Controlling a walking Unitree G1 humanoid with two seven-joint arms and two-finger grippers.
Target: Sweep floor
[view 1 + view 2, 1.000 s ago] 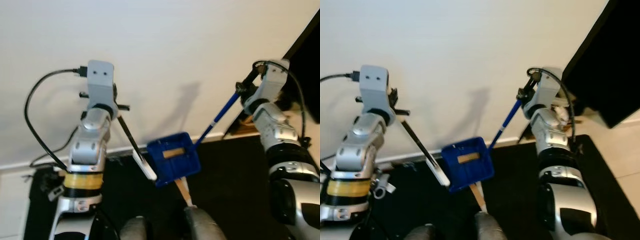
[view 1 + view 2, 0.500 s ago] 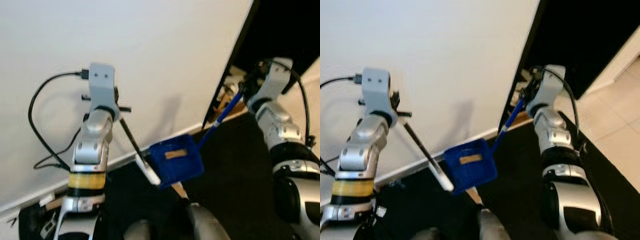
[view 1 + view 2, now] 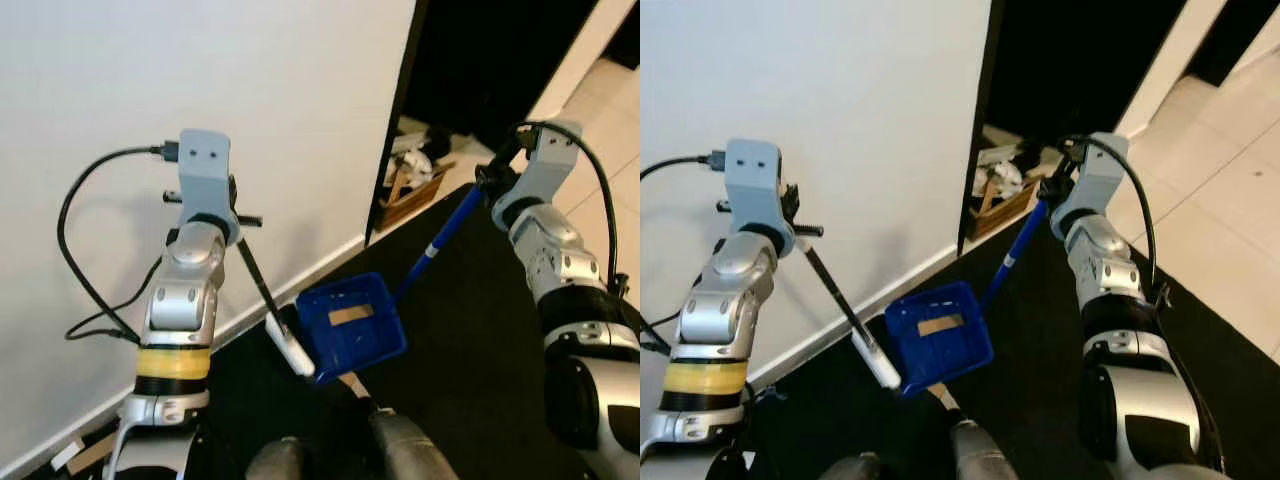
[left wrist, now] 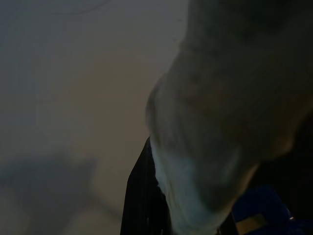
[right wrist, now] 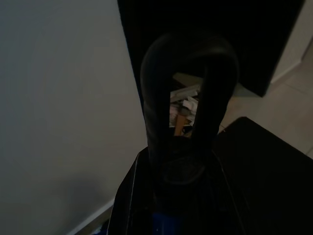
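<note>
Right in front of the robot hangs a blue dustpan [image 3: 350,328], tilted, above the dark floor mat [image 3: 470,330]; a flat tan scrap [image 3: 349,314] lies inside it. Its long blue handle [image 3: 438,240] slopes up to the right gripper [image 3: 487,181], whose black fingers [image 5: 156,117] are closed around the handle's top end, as the right wrist view shows. Just beside the pan's left edge is the white end of a thin black broom stick [image 3: 255,280], which rises to the left gripper [image 3: 228,205]; the stick plainly ends there, but the left wrist view is blurred, so I cannot tell how its jaws stand. A wooden strip [image 3: 943,397] pokes out below the pan.

Beyond, a white wall [image 3: 200,80] with a pale skirting board meets the mat's left edge. A dark opening [image 3: 1080,60] follows the wall's end, and at its foot sits a wooden box [image 3: 415,185] of jumbled white and dark items. Pale floor tiles [image 3: 1230,220] border the mat's right edge. A black cable [image 3: 75,240] loops from the left arm.
</note>
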